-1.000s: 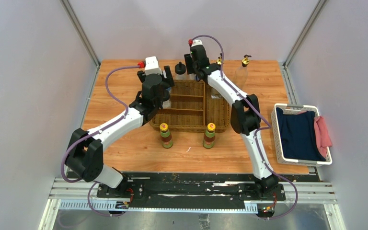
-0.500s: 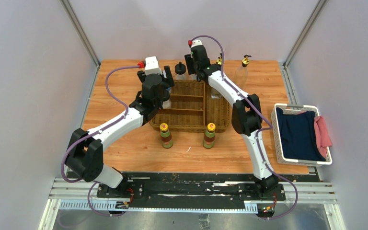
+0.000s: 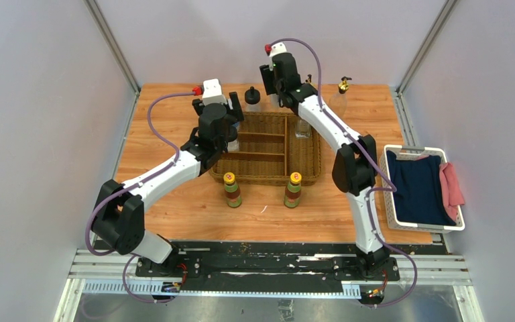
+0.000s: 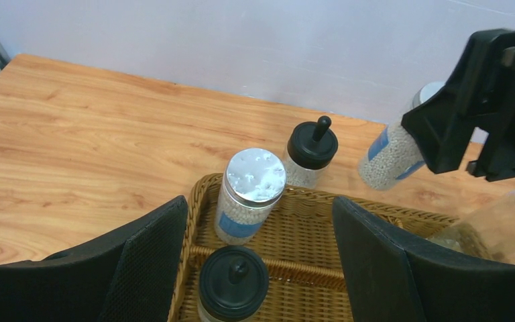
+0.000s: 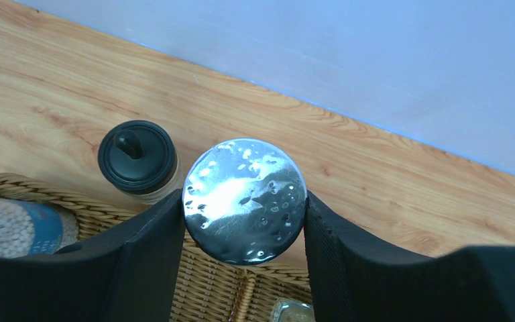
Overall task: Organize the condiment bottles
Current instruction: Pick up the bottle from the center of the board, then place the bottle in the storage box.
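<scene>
**Step in hand (judged):** transfer of a jar [image 5: 245,181] to the basket [image 3: 268,180].
**Jar:** clamped in the right gripper [image 5: 243,201], tilted, raised just beyond the far rim.
**Left gripper** [image 4: 260,208]: held open and empty over the basket.
**Next:** the jar is to be levelled and lowered into the back compartment.
**Obscured from above:** the jar is masked by the wrist, and the left compartments by the left arm.
</scene>
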Robot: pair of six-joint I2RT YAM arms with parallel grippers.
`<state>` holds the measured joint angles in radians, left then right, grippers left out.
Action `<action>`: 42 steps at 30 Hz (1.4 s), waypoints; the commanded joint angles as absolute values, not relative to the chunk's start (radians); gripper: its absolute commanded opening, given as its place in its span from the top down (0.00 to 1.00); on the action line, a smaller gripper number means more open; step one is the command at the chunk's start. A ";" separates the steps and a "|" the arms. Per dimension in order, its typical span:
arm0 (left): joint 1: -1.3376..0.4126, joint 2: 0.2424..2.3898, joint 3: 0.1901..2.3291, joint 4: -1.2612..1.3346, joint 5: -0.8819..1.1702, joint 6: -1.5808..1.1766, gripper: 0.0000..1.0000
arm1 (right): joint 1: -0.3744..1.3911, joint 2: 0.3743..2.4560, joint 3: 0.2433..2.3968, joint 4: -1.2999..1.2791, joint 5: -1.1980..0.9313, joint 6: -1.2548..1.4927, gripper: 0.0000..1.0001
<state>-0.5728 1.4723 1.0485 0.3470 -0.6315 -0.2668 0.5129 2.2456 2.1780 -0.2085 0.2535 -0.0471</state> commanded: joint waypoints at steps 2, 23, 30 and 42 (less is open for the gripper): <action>-0.578 1.446 1.033 0.372 -0.638 -0.283 0.18 | 0.541 2.120 2.126 -0.126 0.279 -0.072 1.00; -0.578 1.398 1.016 0.371 -0.644 -0.277 0.19 | 0.622 1.862 1.777 -0.043 0.281 -0.006 1.00; -0.578 1.391 1.010 0.371 -0.641 -0.278 0.19 | 0.632 1.843 1.702 -0.016 0.280 0.037 1.00; -0.578 1.380 1.002 0.373 -0.645 -0.279 0.20 | 0.632 1.885 1.678 0.031 0.279 0.034 1.00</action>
